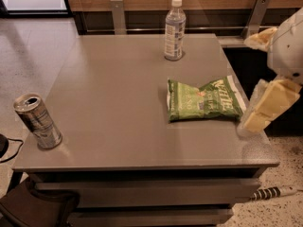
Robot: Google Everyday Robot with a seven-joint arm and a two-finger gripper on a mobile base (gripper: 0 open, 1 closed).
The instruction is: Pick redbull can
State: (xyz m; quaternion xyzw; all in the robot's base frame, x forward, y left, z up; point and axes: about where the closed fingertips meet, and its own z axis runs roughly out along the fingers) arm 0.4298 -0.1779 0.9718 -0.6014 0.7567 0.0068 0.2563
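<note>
The redbull can [37,121] is a slim silver can with dark grey-blue patches and a pull-tab top. It stands upright, leaning slightly in view, at the front left corner of the grey table [118,103]. My gripper [265,109], cream-coloured under a white arm [288,44], hangs at the table's right edge, far from the can and just right of a green chip bag [203,100]. It holds nothing that I can see.
A clear plastic water bottle [174,29] with a white cap stands at the back centre of the table. The green chip bag lies flat at the right. A wooden wall with metal brackets runs behind. A black cable [9,150] lies on the floor at left.
</note>
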